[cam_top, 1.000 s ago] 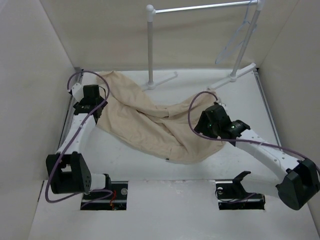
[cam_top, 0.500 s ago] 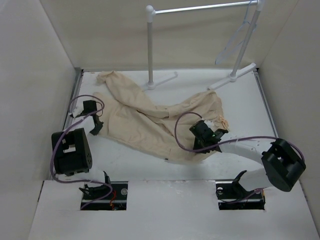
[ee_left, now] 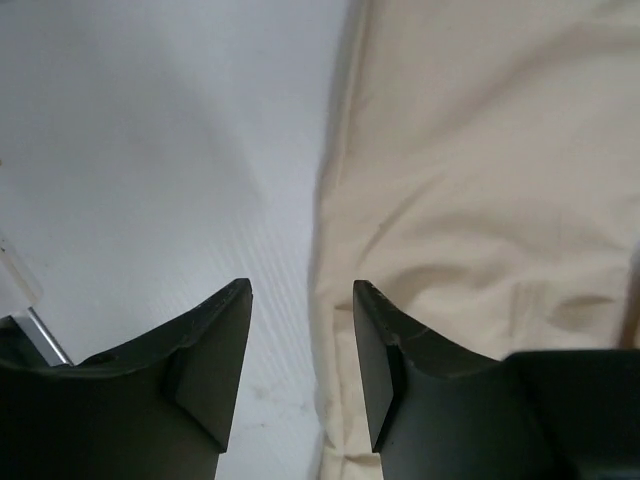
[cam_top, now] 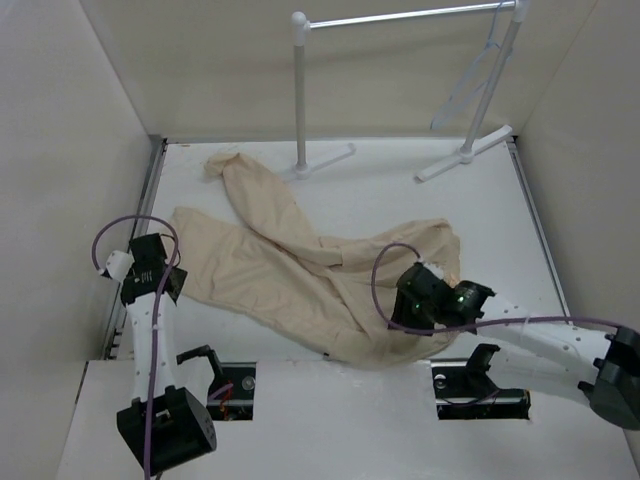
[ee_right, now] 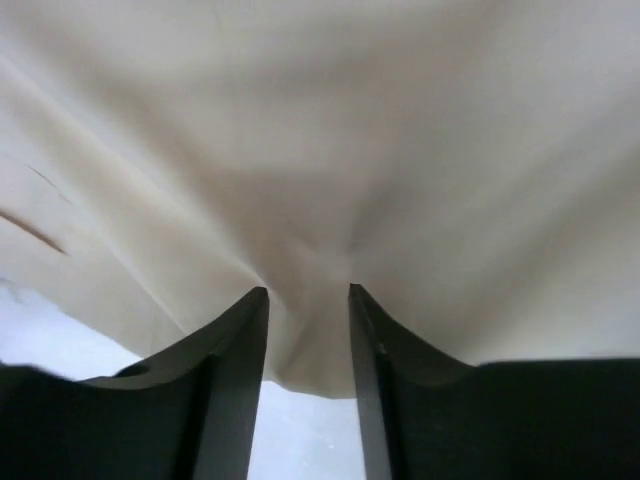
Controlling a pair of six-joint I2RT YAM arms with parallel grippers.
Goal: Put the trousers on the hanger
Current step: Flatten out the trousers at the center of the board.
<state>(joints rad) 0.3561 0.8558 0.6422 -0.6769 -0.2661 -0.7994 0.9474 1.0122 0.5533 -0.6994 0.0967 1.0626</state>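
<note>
The beige trousers (cam_top: 290, 260) lie wrinkled on the white table, from the far left to the near right. The pale wire hanger (cam_top: 463, 88) hangs on the rack's rail at the far right, away from both arms. My left gripper (cam_top: 168, 283) is open at the trousers' left edge. In the left wrist view the gripper (ee_left: 300, 290) straddles that edge, with cloth (ee_left: 480, 180) on the right and bare table on the left. My right gripper (cam_top: 403, 306) is over the trousers' near right part. In the right wrist view the gripper (ee_right: 308, 292) is open above a bunched fold of cloth (ee_right: 320, 130), and creases radiate from it.
A white rack stands at the back: left post (cam_top: 299, 90), top rail (cam_top: 400, 17), slanted right post (cam_top: 492, 90), feet on the table. Tall beige walls close in left and right. Two cut-outs (cam_top: 215, 385) (cam_top: 480, 392) sit in the near shelf.
Both grippers have pulled back toward the near edge. The trousers have been dragged nearer and spread wider. The left gripper has come off to the cloth's left edge.
</note>
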